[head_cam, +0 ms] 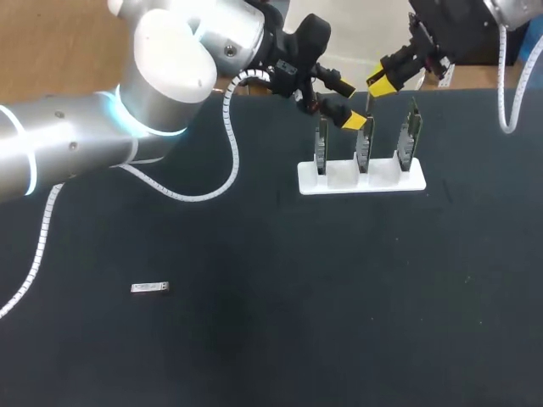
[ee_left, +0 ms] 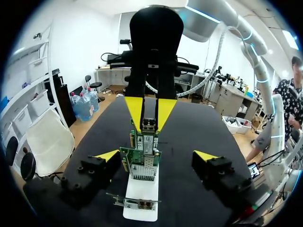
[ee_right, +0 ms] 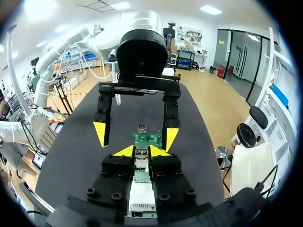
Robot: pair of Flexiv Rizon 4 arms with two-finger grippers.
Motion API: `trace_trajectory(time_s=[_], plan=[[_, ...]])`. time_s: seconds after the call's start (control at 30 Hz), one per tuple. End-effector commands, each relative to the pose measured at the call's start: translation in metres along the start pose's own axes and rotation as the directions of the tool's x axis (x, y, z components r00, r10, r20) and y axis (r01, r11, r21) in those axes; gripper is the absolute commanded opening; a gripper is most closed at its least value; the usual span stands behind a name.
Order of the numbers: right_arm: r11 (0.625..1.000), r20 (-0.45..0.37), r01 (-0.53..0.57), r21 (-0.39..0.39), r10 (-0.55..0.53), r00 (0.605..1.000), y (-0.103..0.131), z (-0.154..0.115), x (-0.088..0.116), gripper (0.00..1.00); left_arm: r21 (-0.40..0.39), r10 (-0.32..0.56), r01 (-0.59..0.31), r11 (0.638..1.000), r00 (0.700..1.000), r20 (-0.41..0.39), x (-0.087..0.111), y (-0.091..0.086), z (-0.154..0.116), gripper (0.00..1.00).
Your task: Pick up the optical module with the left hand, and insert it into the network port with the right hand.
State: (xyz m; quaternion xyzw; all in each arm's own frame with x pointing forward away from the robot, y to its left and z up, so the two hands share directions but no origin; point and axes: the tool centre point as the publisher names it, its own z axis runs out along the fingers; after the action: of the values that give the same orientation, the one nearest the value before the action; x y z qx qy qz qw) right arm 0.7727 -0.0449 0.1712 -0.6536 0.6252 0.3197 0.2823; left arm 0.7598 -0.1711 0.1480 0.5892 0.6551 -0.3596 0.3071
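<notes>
A black worktop point(head_cam: 254, 356) carries a white rack point(head_cam: 361, 180) of three upright boards point(head_cam: 411, 136), set right of centre in the upper frame. The left hand point(head_cam: 349, 105) is spread wide and holds nothing, next to the middle board point(head_cam: 363, 146). The right hand point(head_cam: 380, 86) is closed on a module point(ee_left: 149, 125) above that board. A second module point(head_cam: 150, 288) lies at lower left.

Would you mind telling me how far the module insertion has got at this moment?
Done: pickup and handover look finished, since the left gripper is open and empty. In hand: the right gripper is shut on the optical module over the middle board in the white rack. Left: seating it in the port and releasing. A small silver part lies apart on the table.
</notes>
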Motion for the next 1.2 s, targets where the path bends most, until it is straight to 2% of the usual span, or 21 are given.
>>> trace_trajectory(time_s=[0.03, 0.67, 1.2], plan=[[1.0, -0.002, 0.0, 0.003, 0.0, 1.0, 0.0011, 0.0028, 0.0016, 0.0, 0.004, -0.001, 0.001, 1.0, 1.0, -0.006, -0.0011, 0.002, 0.0003, 1.0], [1.0, -0.006, 0.008, 0.016, -0.008, 1.0, 0.0048, -0.0037, -0.0008, 0.0, 0.004, -0.001, 0.001, 1.0, 1.0, -0.006, -0.0011, 0.002, 0.0003, 1.0], [1.0, -0.024, 0.005, -0.009, -0.005, 1.0, 0.0026, 0.0003, 0.0043, 0.0, 0.004, -0.001, 0.001, 1.0, 1.0, -0.006, -0.0011, 0.002, 0.0003, 1.0]])
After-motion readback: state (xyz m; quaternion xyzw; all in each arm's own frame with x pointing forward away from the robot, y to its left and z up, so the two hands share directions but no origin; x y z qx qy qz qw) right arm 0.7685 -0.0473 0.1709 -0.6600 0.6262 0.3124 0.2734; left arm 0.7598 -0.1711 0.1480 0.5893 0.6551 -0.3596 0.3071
